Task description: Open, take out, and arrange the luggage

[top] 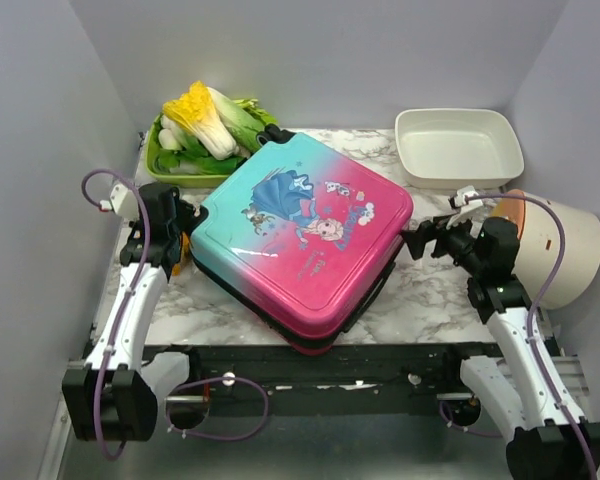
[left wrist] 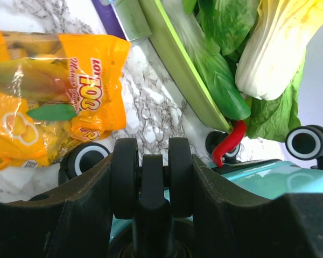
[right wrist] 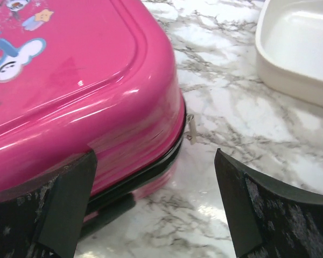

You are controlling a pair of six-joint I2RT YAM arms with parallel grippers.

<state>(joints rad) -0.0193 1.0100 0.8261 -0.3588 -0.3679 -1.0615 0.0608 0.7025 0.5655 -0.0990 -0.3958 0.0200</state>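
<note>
Shows the luggage (top: 305, 240) lying flat and zipped shut at mid-bench (top: 410, 300), print side up, teal end toward the left arm, pink end toward the right. Finds the left claw (top: 188, 228) clenched on a twin black wheel (left wrist: 151, 172) at the teal corner, with an orange snack bag (left wrist: 54, 91) just beside on the marble. Finds the right claw (right wrist: 155, 161) released and spread wide at the pink corner, one finger over the shell, the other above bare bench, gripping nothing. Puts a small zipper pull (right wrist: 192, 128) just off the black zipper seam (right wrist: 169, 156), between those fingers.

Looks stiff and glossy, so likely slick under flat pads and prone to skid on polished marble. Probably light for its bulk, contents unknown. Suggests avoiding the smooth lid and taking hold at hard features instead: wheel for anchoring, pull tab for running the zipper, then the lid's rim for lifting. Calls for a steady brace at the wheel to stop any swivel under a tug.
</note>
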